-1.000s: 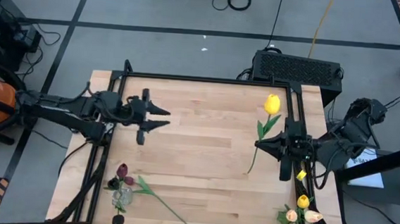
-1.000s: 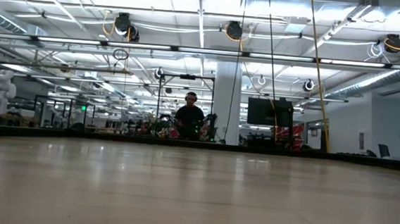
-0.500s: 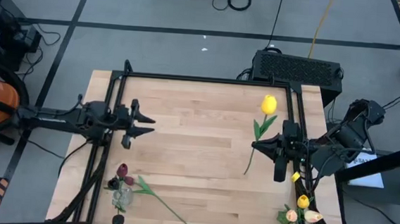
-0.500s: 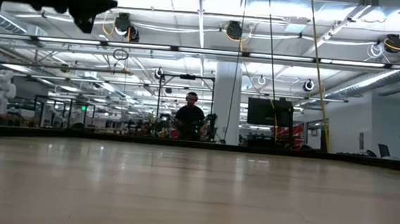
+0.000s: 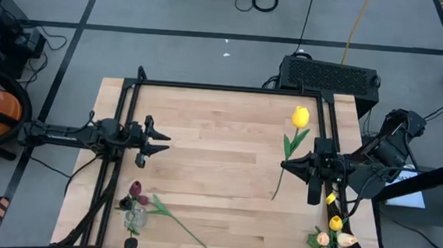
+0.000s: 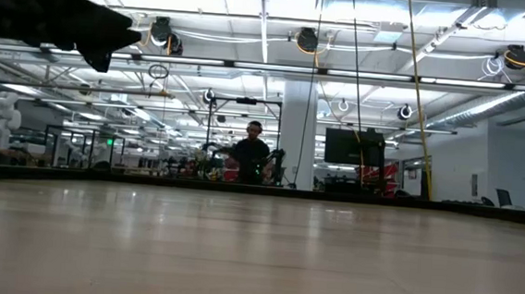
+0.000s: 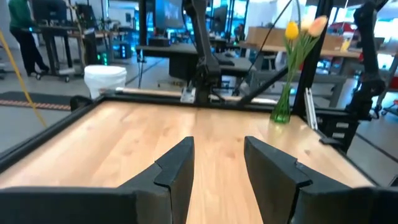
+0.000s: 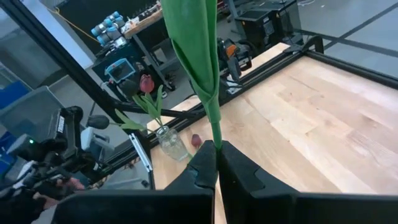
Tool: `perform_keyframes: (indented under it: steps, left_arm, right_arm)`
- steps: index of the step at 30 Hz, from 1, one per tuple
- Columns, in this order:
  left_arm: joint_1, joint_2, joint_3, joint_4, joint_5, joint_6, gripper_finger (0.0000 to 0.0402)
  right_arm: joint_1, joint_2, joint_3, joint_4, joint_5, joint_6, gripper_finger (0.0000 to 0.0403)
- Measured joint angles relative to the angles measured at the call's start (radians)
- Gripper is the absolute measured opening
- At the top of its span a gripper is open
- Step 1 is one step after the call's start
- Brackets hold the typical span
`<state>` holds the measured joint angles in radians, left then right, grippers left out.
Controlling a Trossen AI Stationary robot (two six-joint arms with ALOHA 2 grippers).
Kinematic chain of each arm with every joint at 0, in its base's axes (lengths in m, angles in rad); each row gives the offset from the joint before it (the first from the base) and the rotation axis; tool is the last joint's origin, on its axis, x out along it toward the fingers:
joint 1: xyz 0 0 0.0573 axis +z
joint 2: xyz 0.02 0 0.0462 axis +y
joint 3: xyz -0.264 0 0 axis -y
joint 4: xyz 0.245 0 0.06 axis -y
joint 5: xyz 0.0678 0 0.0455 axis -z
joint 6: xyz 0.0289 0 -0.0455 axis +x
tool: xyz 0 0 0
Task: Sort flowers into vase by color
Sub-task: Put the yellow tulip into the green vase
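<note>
One yellow tulip [image 5: 301,116] hangs pinched by its stem in the closed right gripper [image 5: 287,163] above the surface [image 5: 218,178].
Held so low, the head may swing, slip or miss the yellow vase [image 5: 329,239] at the near right corner. The left gripper [image 5: 162,141], half open and empty, waits above the red vase [image 5: 134,216].

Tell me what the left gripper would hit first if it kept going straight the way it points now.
Probably nothing on the table. The left gripper, open and empty, points across bare wood. Furthest along that line is the right gripper holding the yellow tulip, though it is held higher.
</note>
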<state>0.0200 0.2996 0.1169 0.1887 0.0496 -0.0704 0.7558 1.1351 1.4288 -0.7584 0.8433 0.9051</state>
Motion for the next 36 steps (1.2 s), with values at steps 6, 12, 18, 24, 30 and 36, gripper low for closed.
perform_keyframes:
  steps: [6,12,18,24,30,36]
  left_arm:
    - [0.000,0.000,0.000,-0.018,-0.001,0.000,0.0149]
    - [0.000,0.000,0.000,-0.018,-0.001,0.000,0.0149]
    - [0.000,0.001,0.000,-0.018,-0.001,0.000,0.0149]
    - [0.000,0.001,0.000,-0.018,-0.001,0.000,0.0149]
    - [0.000,0.001,0.000,-0.018,-0.001,0.000,0.0149]
    - [0.000,0.001,0.000,-0.018,-0.001,0.000,0.0149]
  right_arm:
    - [0.000,-0.012,0.000,0.043,0.006,-0.024,0.0000]
    - [0.014,-0.053,0.000,0.163,-0.013,-0.147,0.0000]
    - [0.093,-0.107,0.001,0.213,-0.093,-0.216,0.0000]
    - [0.182,-0.154,0.001,0.217,-0.201,-0.291,0.0000]
    - [0.290,-0.223,0.001,0.189,-0.320,-0.394,0.0000]
    - [0.444,-0.292,0.001,0.096,-0.326,-0.344,0.0000]
